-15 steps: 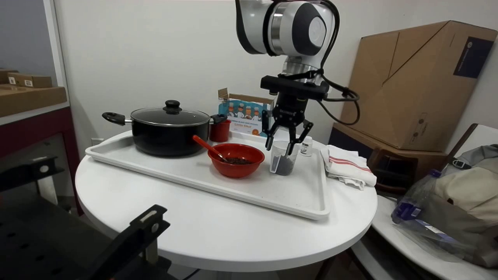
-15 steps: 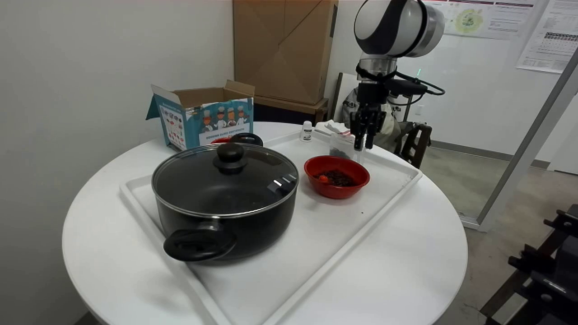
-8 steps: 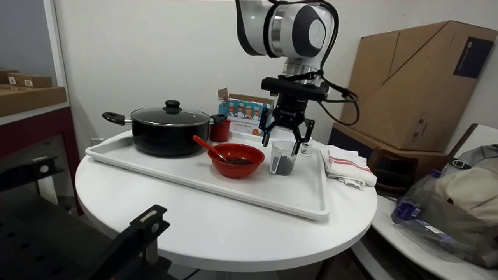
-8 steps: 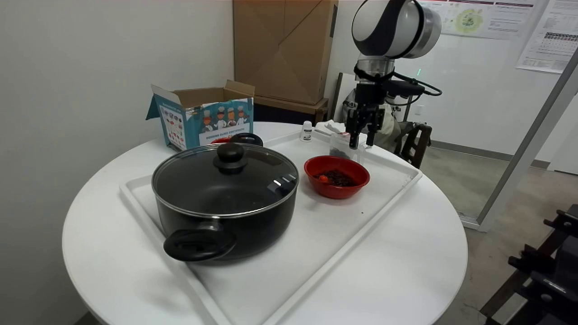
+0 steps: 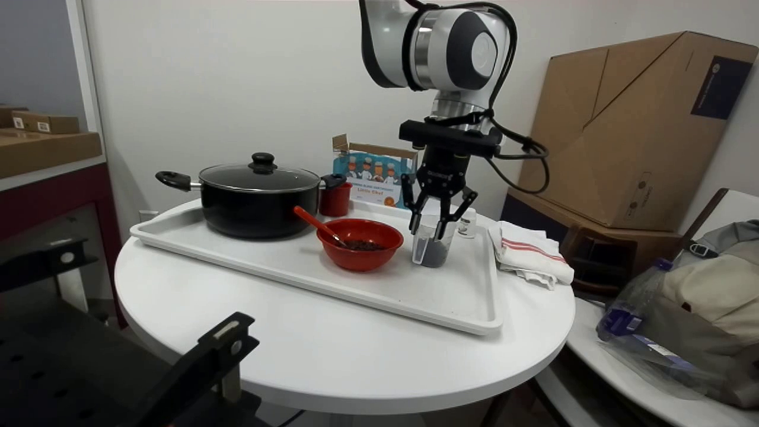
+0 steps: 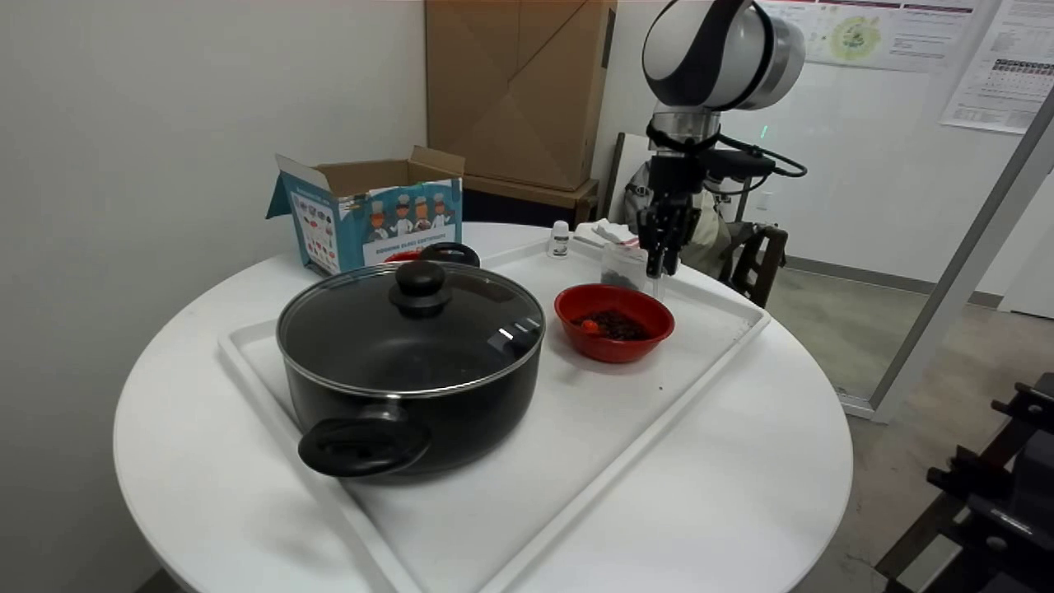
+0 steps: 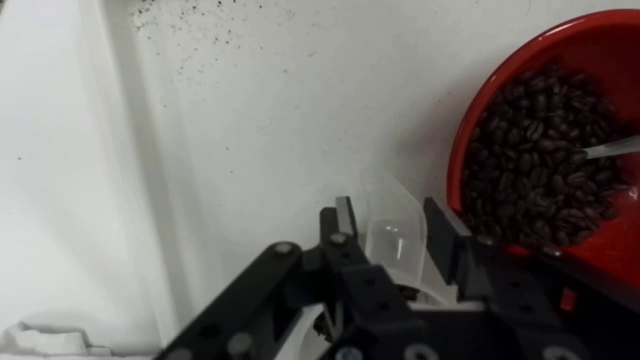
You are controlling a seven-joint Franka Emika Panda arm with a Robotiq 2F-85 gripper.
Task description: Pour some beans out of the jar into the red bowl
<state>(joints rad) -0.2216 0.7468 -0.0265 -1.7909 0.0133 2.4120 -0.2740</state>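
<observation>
The jar (image 5: 437, 256) is a translucent cup with dark beans inside and a clear handle (image 7: 400, 235). It stands upright on the tray, and also shows in an exterior view (image 6: 622, 270). The red bowl (image 5: 356, 262) sits beside it, holding dark beans and a red-handled spoon; it also shows in an exterior view (image 6: 613, 352) and in the wrist view (image 7: 455, 170). My gripper (image 5: 426, 232) points down at the jar, partly open. In the wrist view its fingers (image 7: 392, 222) stand either side of the handle, with a gap on the left. The gripper hides much of the jar there.
A white tray (image 5: 296, 280) on a round table (image 5: 332, 356) carries a black lidded pot (image 5: 261, 207), a red cup (image 5: 336, 200) and a small white bottle (image 6: 559, 240). A teal-edged box (image 6: 412, 218) stands behind. A folded towel (image 5: 528, 246) lies at the tray's end.
Half a second ago the fingers were spread wider and slightly higher. Now they are closer together and a little lower, around the jar's handle. The jar and bowl have hardly moved.
</observation>
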